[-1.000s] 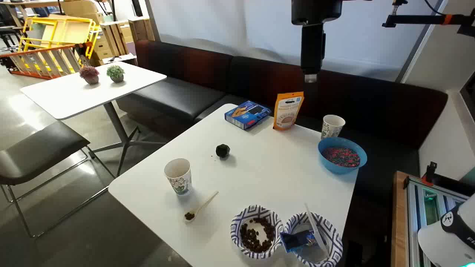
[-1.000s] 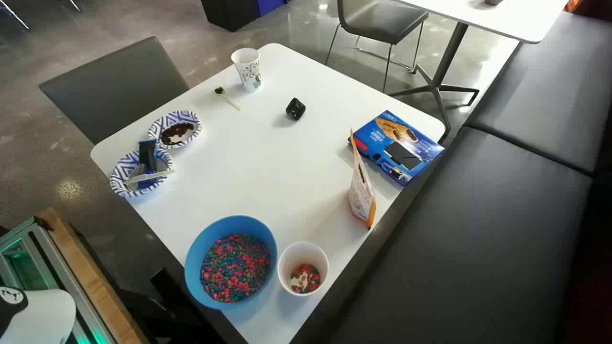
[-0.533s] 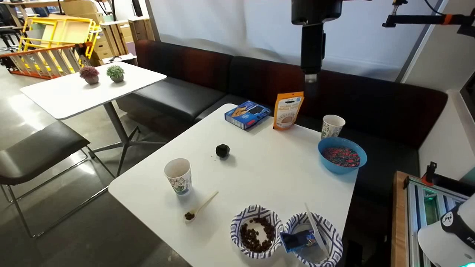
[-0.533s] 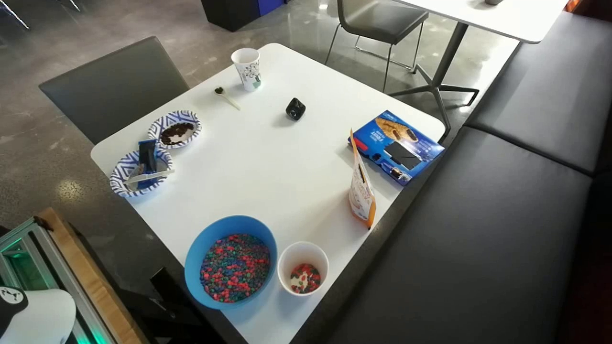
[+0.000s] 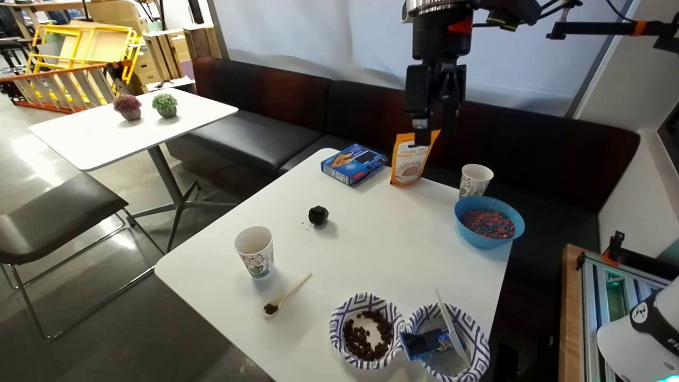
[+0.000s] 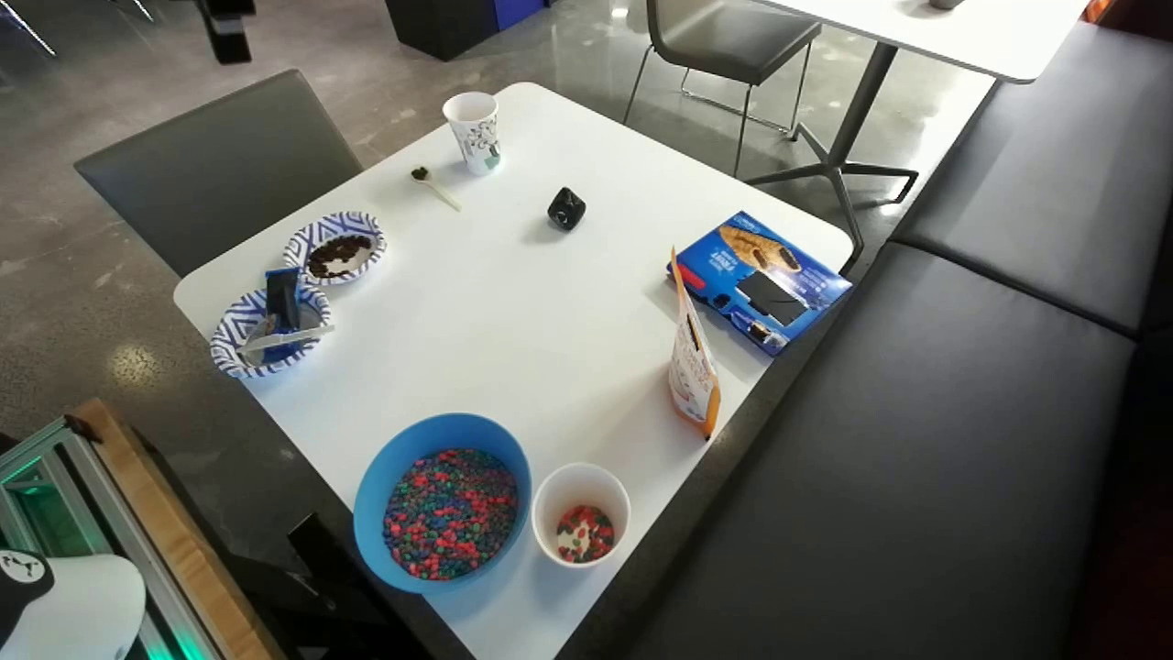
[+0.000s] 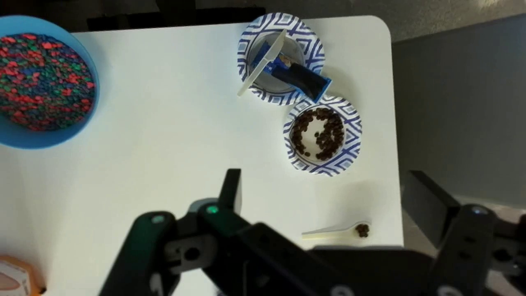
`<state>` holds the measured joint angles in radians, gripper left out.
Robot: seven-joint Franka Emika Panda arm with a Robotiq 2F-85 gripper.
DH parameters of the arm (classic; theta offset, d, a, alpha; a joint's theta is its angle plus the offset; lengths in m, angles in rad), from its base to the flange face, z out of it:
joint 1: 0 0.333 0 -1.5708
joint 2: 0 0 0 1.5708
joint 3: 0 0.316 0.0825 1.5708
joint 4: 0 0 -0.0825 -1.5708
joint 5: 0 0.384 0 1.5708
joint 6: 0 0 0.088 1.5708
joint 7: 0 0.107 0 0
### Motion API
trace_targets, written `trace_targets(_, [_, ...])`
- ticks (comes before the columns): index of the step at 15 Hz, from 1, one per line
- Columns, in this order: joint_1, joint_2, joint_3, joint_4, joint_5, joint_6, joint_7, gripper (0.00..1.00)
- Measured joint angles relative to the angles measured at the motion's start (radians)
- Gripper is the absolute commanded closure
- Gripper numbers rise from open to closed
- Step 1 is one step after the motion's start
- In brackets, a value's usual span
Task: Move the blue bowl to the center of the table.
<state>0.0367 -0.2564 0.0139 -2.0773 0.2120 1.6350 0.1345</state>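
Note:
The blue bowl (image 5: 480, 241) holds red, green and dark bits. It sits at a corner of the white table (image 5: 382, 239), away from the table's middle, and also shows near the front in an exterior view (image 6: 378, 504). In the wrist view the bowl (image 7: 45, 139) is at the upper left, cut by the frame edge. My gripper (image 5: 436, 131) is high above the table, apart from the bowl. Its fingers (image 7: 326, 176) are wide apart with nothing between them. One finger (image 6: 226, 37) shows at the top left of an exterior view.
A paper cup (image 6: 579, 486) stands close beside the bowl. An orange pouch (image 5: 411, 159) and a blue box (image 5: 353, 163) are along the bench side. Two patterned bowls (image 5: 366, 302) (image 6: 229, 339), a spoon (image 7: 333, 234), a black object (image 5: 318, 216) and another cup (image 5: 255, 252) are on the table.
The arm has come lower into view and the gripper has turned, so both fingers now show. A finger has appeared at the top left of an exterior view. The bowl has not moved.

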Motion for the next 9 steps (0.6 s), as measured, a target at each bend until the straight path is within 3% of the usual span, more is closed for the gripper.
trace_targets(9, [-0.119,-0.024,-0.014,-0.350,-0.055,0.412,0.286,0.00])
